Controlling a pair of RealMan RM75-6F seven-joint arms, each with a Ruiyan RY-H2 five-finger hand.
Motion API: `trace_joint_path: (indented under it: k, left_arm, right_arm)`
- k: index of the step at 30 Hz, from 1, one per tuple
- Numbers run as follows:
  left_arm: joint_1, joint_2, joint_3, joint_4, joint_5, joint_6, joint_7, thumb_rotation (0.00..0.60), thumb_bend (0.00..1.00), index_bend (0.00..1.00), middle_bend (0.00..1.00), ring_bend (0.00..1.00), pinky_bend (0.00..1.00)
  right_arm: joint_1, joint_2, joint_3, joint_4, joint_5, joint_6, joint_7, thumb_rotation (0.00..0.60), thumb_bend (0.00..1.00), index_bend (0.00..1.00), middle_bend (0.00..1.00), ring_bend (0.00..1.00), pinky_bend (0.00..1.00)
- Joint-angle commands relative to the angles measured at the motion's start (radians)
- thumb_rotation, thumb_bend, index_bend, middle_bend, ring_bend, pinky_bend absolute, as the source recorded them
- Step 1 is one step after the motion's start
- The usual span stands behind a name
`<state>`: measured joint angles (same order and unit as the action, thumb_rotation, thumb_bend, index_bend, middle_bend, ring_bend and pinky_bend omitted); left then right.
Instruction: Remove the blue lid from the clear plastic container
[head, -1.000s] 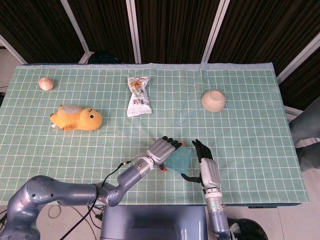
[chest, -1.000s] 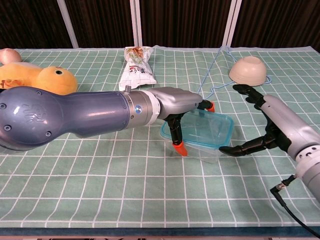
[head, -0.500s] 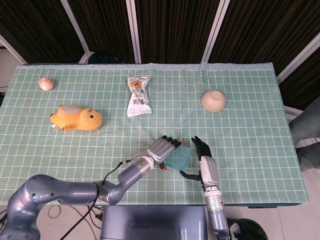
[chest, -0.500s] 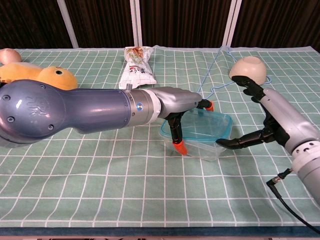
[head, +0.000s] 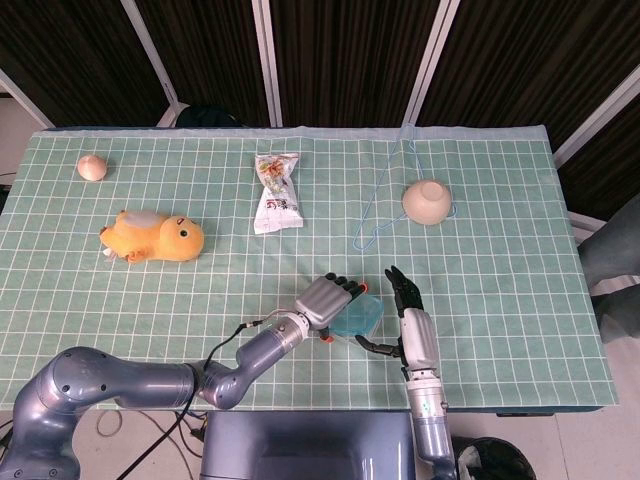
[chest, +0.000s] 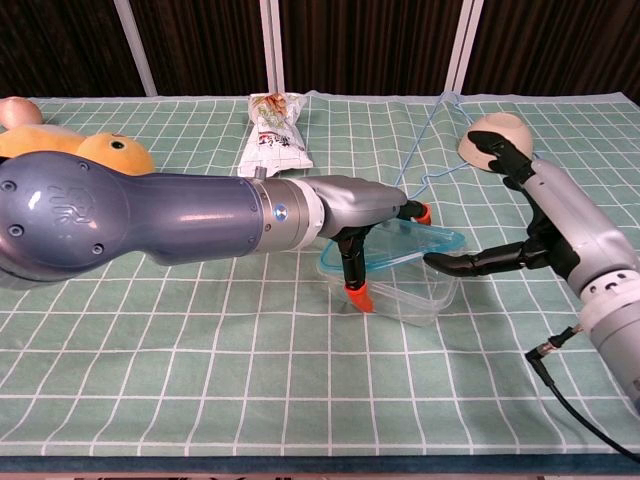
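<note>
Left hand: the left hand (chest: 365, 215) lay over the container (chest: 400, 290), palm down, with its thumb at the near side and its fingers at the far side. One orange fingertip (chest: 356, 294) was at the container's near wall, another showed behind the lid. In the head view the hand (head: 325, 300) covered the left half of the container.

Right hand: the right hand (chest: 545, 225) stood just to the right of the container, with its fingers apart. One dark finger (chest: 470, 263) reached to the left and touched the right end of the lid, at the rim. The other fingers pointed up and away, toward the bowl. It held nothing that I could see.

Lid: the blue lid (chest: 420, 242) was between the two hands, tilted. Its right side stood higher than the container's rim, and its left side was under the left hand. If the left side was off the rim, I could not tell.

Container: clear, on the cloth (head: 500, 220) between the hands, near the front edge of the table.

Bowl: the bowl (head: 427, 201) lay upside down, beyond the right hand.

Snack bag: the snack bag (head: 277, 193) was well beyond the left hand.

Plush toy: the orange toy (head: 153, 236) lay far to the left of the left hand.
</note>
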<state>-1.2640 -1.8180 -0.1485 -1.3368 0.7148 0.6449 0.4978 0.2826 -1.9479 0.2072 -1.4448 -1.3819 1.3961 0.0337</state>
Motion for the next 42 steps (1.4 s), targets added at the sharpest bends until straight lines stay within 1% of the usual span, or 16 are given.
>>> trace_joint_path:
  k: [1,5,11,18,19,21,22,23,24,26,29,33,39,42]
  left_arm:
    - [-0.004,0.005,0.005,-0.004,-0.007,-0.001,0.004,0.6,0.02,0.1,0.14,0.17,0.31]
    - [-0.007,0.008,0.008,-0.012,-0.015,0.005,0.003,0.6,0.02,0.08,0.12,0.16,0.3]
    - [-0.008,0.01,0.0,-0.018,-0.017,0.016,-0.009,0.6,0.0,0.01,0.06,0.1,0.26]
    - [-0.011,0.012,0.006,-0.023,-0.022,0.013,-0.014,0.6,0.0,0.0,0.02,0.08,0.25]
    - [-0.011,0.013,0.007,-0.024,-0.022,0.013,-0.014,0.6,0.0,0.0,0.02,0.07,0.24]
    - [-0.012,0.014,0.008,-0.027,-0.022,0.015,-0.016,0.6,0.0,0.0,0.01,0.06,0.24]
    - [-0.012,0.015,0.008,-0.027,-0.021,0.016,-0.017,0.6,0.0,0.0,0.01,0.05,0.24]
    - [-0.013,0.016,0.007,-0.028,-0.021,0.017,-0.018,0.6,0.0,0.0,0.0,0.05,0.24]
    - [-0.014,0.017,0.007,-0.028,-0.02,0.018,-0.018,0.6,0.0,0.0,0.0,0.05,0.24]
    - [-0.014,0.018,0.009,-0.029,-0.019,0.021,-0.017,0.6,0.0,0.0,0.0,0.05,0.24]
    - [-0.014,0.02,0.009,-0.031,-0.017,0.029,-0.016,0.6,0.0,0.0,0.0,0.05,0.23]
    - [-0.008,0.025,0.013,-0.041,-0.011,0.042,-0.017,0.6,0.0,0.0,0.0,0.05,0.23]
    - [-0.006,0.043,0.022,-0.067,-0.002,0.045,-0.014,0.6,0.0,0.0,0.0,0.03,0.21]
    - [-0.005,0.059,0.023,-0.084,0.003,0.049,-0.013,0.6,0.0,0.0,0.0,0.03,0.2]
  right_arm:
    - [0.0,-0.002,0.004,0.0,0.008,-0.001,-0.001,0.6,0.22,0.0,0.0,0.0,0.0]
    - [0.003,-0.006,0.01,0.003,0.015,-0.003,-0.007,0.6,0.22,0.0,0.0,0.0,0.0]
    - [0.002,0.003,0.004,0.001,0.015,-0.003,-0.024,0.6,0.22,0.0,0.0,0.0,0.0]
    - [-0.008,0.01,-0.018,0.01,0.021,-0.008,-0.028,0.6,0.22,0.0,0.0,0.0,0.0]
    - [-0.008,0.01,-0.019,0.012,0.018,-0.007,-0.028,0.6,0.22,0.01,0.0,0.0,0.0]
    - [-0.007,0.01,-0.023,0.015,0.01,-0.005,-0.025,0.6,0.22,0.09,0.0,0.0,0.0]
    - [-0.007,0.01,-0.026,0.016,0.007,-0.004,-0.025,0.6,0.22,0.16,0.0,0.0,0.0]
    - [-0.006,0.01,-0.027,0.018,0.004,-0.003,-0.024,0.6,0.24,0.22,0.0,0.0,0.0]
    - [-0.005,0.01,-0.027,0.02,0.003,-0.005,-0.023,0.6,0.26,0.26,0.0,0.0,0.0]
    - [-0.004,0.009,-0.025,0.023,0.006,-0.008,-0.021,0.6,0.28,0.29,0.0,0.0,0.0]
    - [-0.003,0.008,-0.023,0.027,0.01,-0.012,-0.023,0.6,0.32,0.3,0.0,0.0,0.0]
    - [0.001,0.004,-0.02,0.032,0.014,-0.017,-0.027,0.6,0.39,0.37,0.0,0.0,0.0]
    - [0.01,0.0,-0.016,0.042,0.007,-0.018,-0.037,0.6,0.55,0.45,0.01,0.0,0.0]
    - [0.008,0.001,-0.017,0.048,0.008,-0.015,-0.035,0.6,0.66,0.48,0.01,0.0,0.0]
